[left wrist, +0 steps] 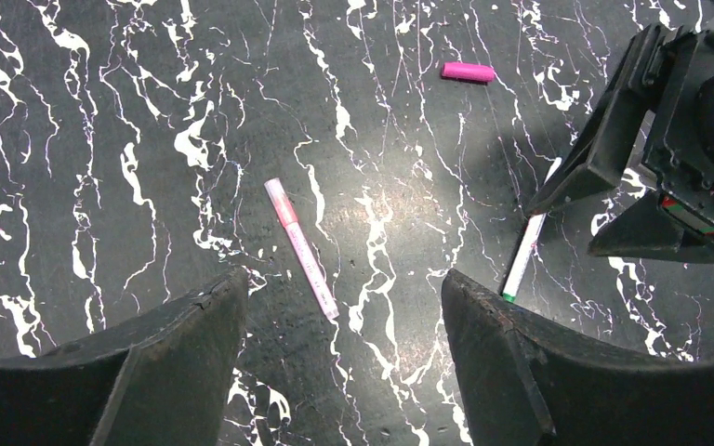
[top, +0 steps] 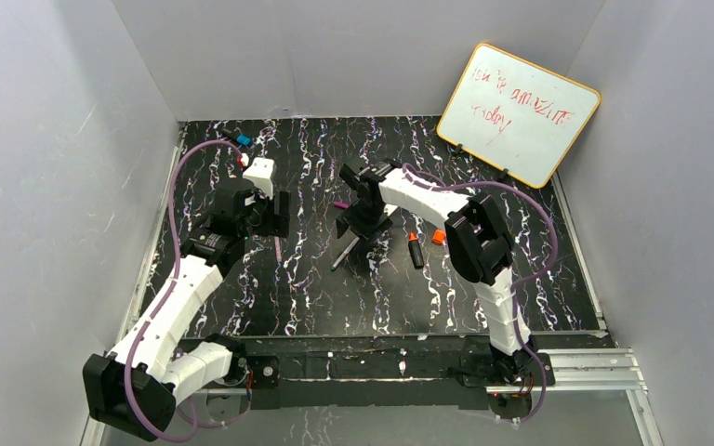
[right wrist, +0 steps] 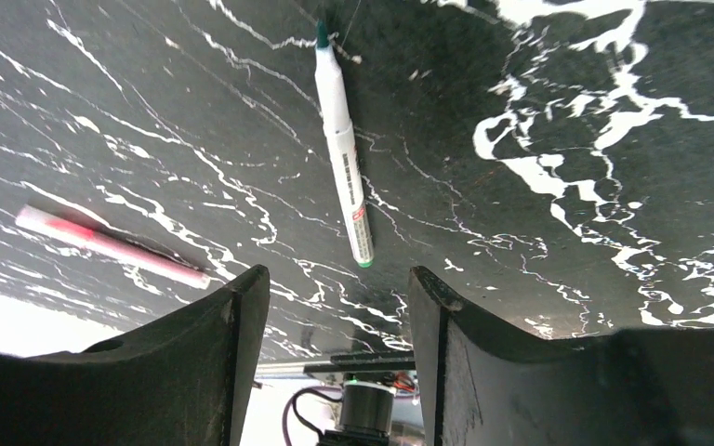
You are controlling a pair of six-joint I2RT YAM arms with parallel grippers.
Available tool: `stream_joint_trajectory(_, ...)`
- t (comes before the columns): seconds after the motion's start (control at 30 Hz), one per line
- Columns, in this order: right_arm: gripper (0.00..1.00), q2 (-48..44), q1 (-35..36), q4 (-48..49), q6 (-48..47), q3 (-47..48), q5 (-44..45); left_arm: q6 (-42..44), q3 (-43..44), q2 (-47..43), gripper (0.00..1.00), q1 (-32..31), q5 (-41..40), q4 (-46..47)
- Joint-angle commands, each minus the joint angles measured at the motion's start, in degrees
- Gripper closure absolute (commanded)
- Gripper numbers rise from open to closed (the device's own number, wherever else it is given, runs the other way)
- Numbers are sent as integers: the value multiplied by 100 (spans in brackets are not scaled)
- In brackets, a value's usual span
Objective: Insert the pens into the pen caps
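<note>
Your left hand (left wrist: pixel 344 283) hangs open above the pink-purple pen (left wrist: pixel 302 246). Your right hand (right wrist: pixel 337 274), jaws apart and holding nothing, hovers over the white pen (right wrist: pixel 344 158). On the counter (top: pixel 316 288), the magenta cap (left wrist: pixel 468 72) lies apart from both, and the black marker (top: pixel 416 251) lies near the orange cap (top: pixel 438 237).

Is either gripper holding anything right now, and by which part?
Nothing held: left gripper and right gripper are open and empty; pink pen and white pen lie free.

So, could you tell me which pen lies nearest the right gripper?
The white green-tipped pen, directly under the right gripper; the pink pen and black marker lie farther aside.
</note>
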Motion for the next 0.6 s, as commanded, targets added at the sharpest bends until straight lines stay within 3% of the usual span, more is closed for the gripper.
stream_joint_trajectory(0.0,36,-305,-36,-492,319,206,457,40,28,-171,26,10,88,-130)
stream_joint_trajectory(0.33,54,462,-120,-933,193,1151,492,46,32,-159,25,15,33,-144)
stream_joint_trajectory(0.43,55,446,-175,-697,183,961,439,46,24,-135,25,12,24,-148)
stream_joint_trajectory(0.57,48,443,-249,-573,166,810,364,46,32,-99,25,7,31,-148)
